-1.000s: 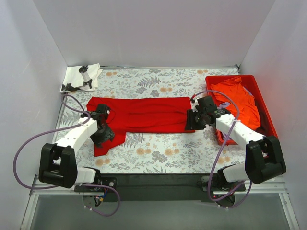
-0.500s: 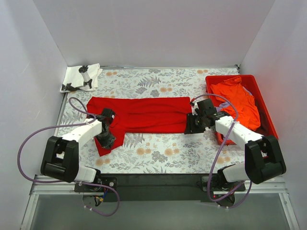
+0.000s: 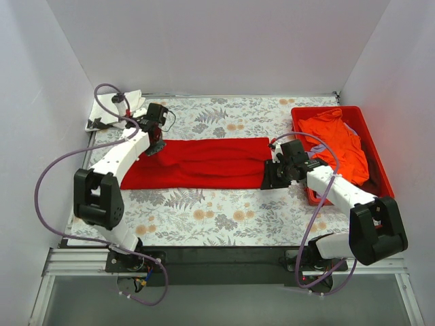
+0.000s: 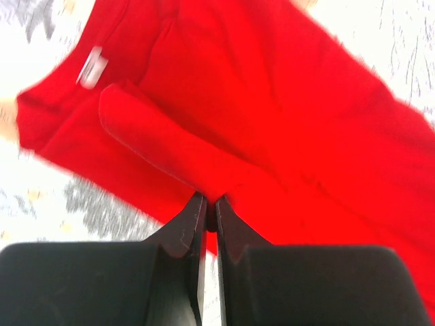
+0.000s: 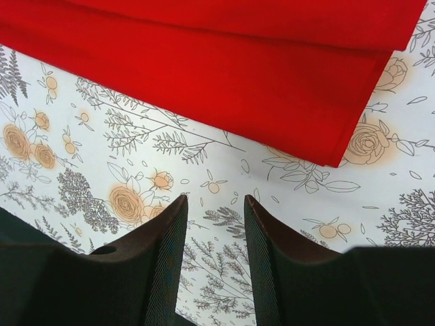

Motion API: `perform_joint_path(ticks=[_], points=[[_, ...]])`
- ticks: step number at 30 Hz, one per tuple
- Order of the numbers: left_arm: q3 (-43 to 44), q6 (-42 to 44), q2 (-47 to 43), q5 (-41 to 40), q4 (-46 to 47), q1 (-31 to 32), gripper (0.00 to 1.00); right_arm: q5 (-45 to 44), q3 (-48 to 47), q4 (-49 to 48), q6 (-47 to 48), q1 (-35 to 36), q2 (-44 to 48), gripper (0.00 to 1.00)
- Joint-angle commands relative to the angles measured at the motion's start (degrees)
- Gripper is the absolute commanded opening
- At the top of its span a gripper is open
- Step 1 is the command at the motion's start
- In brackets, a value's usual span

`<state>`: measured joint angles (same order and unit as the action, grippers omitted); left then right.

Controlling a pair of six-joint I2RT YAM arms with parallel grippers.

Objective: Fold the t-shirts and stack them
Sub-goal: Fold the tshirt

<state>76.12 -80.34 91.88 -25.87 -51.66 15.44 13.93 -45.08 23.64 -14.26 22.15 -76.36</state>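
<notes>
The red t-shirt [image 3: 204, 163] lies as a long band across the middle of the flowered table. My left gripper [image 3: 155, 145] is at its far left end, shut on a fold of its red cloth [image 4: 156, 136] and holding that fold over the shirt body [image 4: 285, 122]; the jaws [image 4: 211, 202] pinch the cloth between their tips. My right gripper [image 3: 272, 175] stands open just off the shirt's near right corner [image 5: 333, 159], with only bare table between its fingers [image 5: 214, 200]. A white t-shirt with black print [image 3: 112, 109] lies at the back left. An orange t-shirt [image 3: 333, 142] lies in the tray.
A rigid red plastic tray [image 3: 380, 170] stands at the right edge, close behind my right arm. White walls close in the table at left, back and right. A white label [image 4: 92, 66] shows at the red shirt's neck.
My left gripper shut on the red shirt's near left sleeve and carried it toward the back, folding it onto the body. The right arm has stayed where it was.
</notes>
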Motion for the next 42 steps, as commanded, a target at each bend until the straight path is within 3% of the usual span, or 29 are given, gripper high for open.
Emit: perform_joint_path(ticks=[1,8,11,12,16,18,23,32,42], points=[[4.82,4.48,6.02,-5.32,2.35,-0.06,0.00,1.62,-1.06,-0.08,1.78,0.26,1.30,0.45],[12.65,8.09,14.64,-5.16,7.18,-0.06,0.06,1.88,-2.47,-0.35,3.27,0.35,-0.02,0.45],[15.90,7.92,17.28,-4.72,7.45,-0.06,0.17,1.54,-3.43,-0.52,3.63,0.26,-1.07,0.45],[16.51,7.74,17.81,-4.54,7.10,-0.06,0.28,1.10,-3.78,-0.52,3.71,0.26,-1.42,0.45],[15.74,6.86,15.63,-3.23,7.44,-0.24,0.55,-1.89,-5.28,-0.96,3.80,0.26,-2.65,0.45],[13.45,6.68,13.87,-1.13,8.15,-1.20,0.60,-2.77,-6.33,-1.57,3.72,0.17,-3.79,0.45],[6.52,4.49,5.19,3.71,7.89,-4.19,0.61,2.13,-8.09,-4.30,3.28,0.26,-6.95,0.44],[-18.52,3.52,-12.50,14.42,12.28,-4.02,0.58,6.98,-12.40,-12.72,1.35,5.97,-15.65,0.33],[-33.04,3.52,-25.51,14.79,17.36,-3.66,0.57,6.28,-22.76,-18.45,-3.93,15.02,-28.31,0.28]])
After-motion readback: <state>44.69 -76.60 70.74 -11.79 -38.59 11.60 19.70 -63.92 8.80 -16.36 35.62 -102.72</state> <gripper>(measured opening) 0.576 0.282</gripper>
